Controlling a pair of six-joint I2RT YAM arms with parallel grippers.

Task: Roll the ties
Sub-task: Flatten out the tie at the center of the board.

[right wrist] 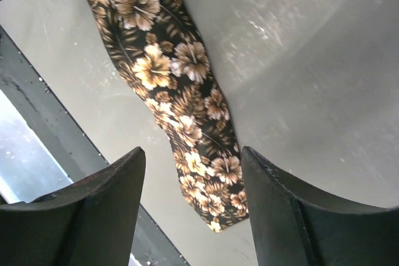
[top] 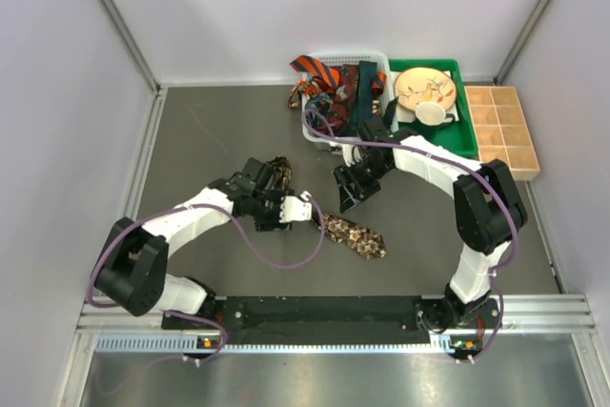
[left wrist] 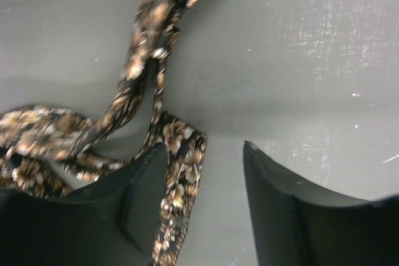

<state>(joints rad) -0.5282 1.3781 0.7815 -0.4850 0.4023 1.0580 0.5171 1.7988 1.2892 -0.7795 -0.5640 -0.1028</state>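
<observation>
A brown-black floral tie (top: pixel 355 234) lies on the grey table, its wide end towards the front and its narrow part bunched (top: pixel 278 171) by my left gripper (top: pixel 286 199). In the left wrist view the left gripper (left wrist: pixel 206 151) is open, and a strip of the tie (left wrist: pixel 181 172) lies just inside its left finger. My right gripper (top: pixel 345 195) hovers over the tie's wide part. In the right wrist view it (right wrist: pixel 193 157) is open with the tie (right wrist: pixel 174 85) on the table below the gap. The other ties (top: pixel 329 83) are heaped in a white basket.
The white mesh basket (top: pixel 379 56) stands at the back centre. Next to it is a green tray (top: pixel 462 135) with a wooden bowl (top: pixel 424 88) and a white cup (top: pixel 434 113). A wooden compartment box (top: pixel 500 131) is at the right. A black rail (top: pixel 324 310) runs along the front.
</observation>
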